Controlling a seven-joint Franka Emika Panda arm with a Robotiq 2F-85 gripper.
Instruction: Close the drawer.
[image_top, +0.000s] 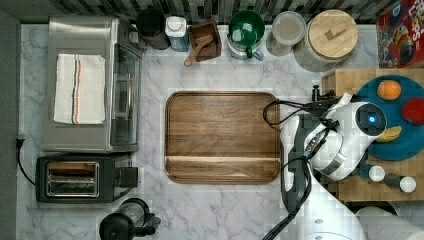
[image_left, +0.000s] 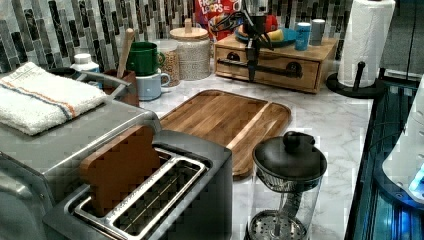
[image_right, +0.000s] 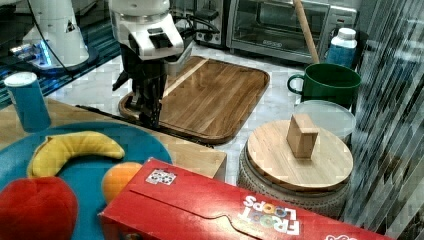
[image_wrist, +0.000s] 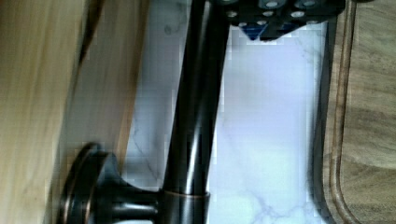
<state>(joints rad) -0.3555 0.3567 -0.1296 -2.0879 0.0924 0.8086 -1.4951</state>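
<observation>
Left view, upper centre: hand (image_left: 251, 75) hangs at the drawer (image_left: 270, 67) front, against its dark bar handle (image_left: 260, 69); finger opening cannot be told.

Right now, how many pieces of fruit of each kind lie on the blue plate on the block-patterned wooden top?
Banana: 1
Orange: 1
Red fruit: 1
Total: 3

The marble table (image_top: 155, 205) carries a wooden serving board (image_top: 222, 136), toaster (image_top: 80, 178), toaster oven (image_top: 90, 82), French press (image_top: 125, 227) and canisters (image_top: 326, 40).
</observation>
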